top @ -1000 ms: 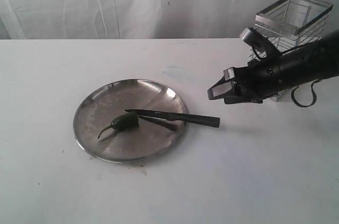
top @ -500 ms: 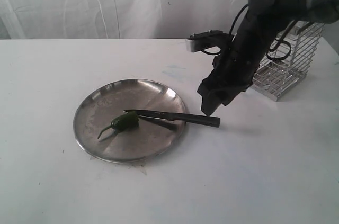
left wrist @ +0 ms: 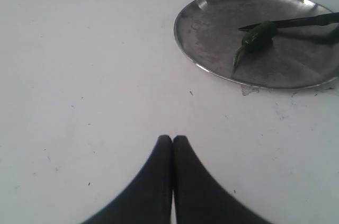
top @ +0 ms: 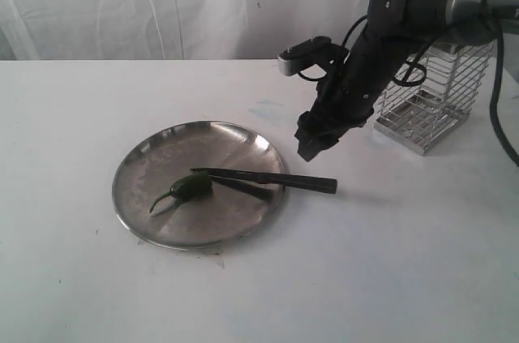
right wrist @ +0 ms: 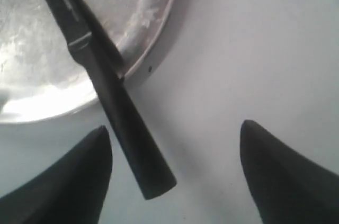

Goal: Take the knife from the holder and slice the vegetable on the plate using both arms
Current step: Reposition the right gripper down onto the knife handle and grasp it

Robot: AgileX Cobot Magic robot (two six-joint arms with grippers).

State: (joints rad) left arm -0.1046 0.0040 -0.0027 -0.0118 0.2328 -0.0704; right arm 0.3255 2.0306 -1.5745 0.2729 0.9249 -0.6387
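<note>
White table (top: 405, 270), knife (top: 268, 177) across plate (top: 142, 156) rim, tip at vegetable (top: 193, 188).

The right arm (top: 388, 31) has swung up from low beside the holder (top: 426, 104) and bent downward. Its tool (top: 310, 148) now hangs over the handle of the knife (top: 268, 178) — slightly higher than a half-second back — jaws spread wider.

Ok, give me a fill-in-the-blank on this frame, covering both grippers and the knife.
1. The right gripper hovers with jaws ____ above the knife handle.
2. The left gripper is ____, away from the plate.
3. The knife's blade lies over the plate; its handle end rests on the ____.
Missing words: open; shut; table.
</note>
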